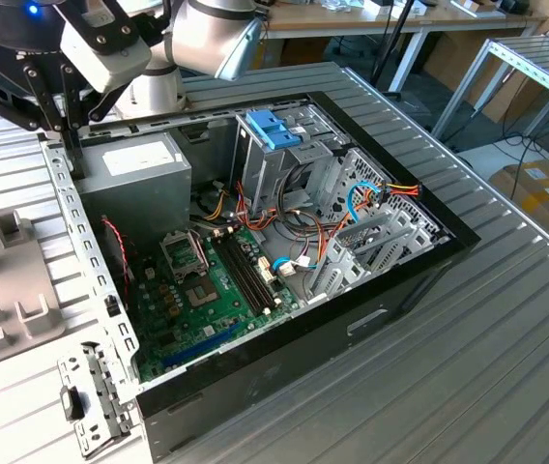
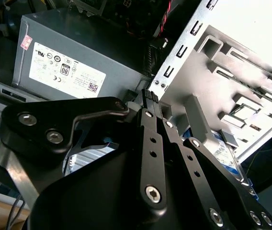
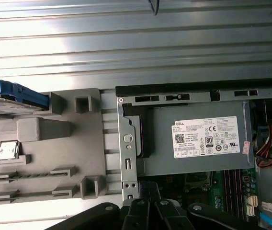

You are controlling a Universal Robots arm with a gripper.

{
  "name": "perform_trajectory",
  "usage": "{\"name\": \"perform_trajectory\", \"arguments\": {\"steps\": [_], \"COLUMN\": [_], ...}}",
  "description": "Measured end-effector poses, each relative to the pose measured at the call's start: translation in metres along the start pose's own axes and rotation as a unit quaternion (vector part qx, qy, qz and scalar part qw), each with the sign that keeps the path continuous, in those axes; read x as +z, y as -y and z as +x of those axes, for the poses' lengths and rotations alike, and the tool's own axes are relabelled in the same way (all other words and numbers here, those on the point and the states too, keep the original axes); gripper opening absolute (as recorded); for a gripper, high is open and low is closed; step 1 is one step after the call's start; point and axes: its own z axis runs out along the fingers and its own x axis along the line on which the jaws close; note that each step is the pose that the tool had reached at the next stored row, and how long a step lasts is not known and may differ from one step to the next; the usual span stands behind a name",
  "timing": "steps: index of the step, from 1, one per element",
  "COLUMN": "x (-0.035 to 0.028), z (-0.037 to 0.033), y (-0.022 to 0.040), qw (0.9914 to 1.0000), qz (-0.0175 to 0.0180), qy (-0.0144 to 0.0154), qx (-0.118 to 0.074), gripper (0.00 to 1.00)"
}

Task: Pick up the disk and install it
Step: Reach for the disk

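The disk (image 3: pixel 4 101), grey metal with light-blue side rails, lies at one end of a grey holder tray (image 3: pixel 45 158) beside the open computer case (image 1: pixel 371 319). In the second wrist view the disk (image 2: pixel 224 154) peeks out behind the gripper's black linkage. My gripper (image 1: pixel 69 145) hangs over the case's rear wall next to the power supply (image 1: pixel 139 169), apart from the disk. Its fingers meet at the tips (image 2: pixel 148 95) with nothing between them. The gripper (image 3: pixel 148 205) also shows in the first wrist view, above the case's metal rear wall.
Inside the case stand a tall metal drive cage with a bright-blue tabbed bracket (image 1: pixel 274 130), a green motherboard (image 1: pixel 207 290) and loose coloured cables (image 1: pixel 371 193). The ribbed metal table (image 1: pixel 468 367) extends around the case. A metal cover plate (image 1: pixel 86 396) lies near the front corner.
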Motion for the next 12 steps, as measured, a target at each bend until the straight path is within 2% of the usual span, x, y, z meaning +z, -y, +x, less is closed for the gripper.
{"name": "perform_trajectory", "arguments": {"steps": [12], "x": [-0.0001], "z": [0.0053], "y": [0.0004], "qw": [1.00000], "qz": [0.0000], "qy": [0.0000], "qx": [0.000], "gripper": [0.11]}}
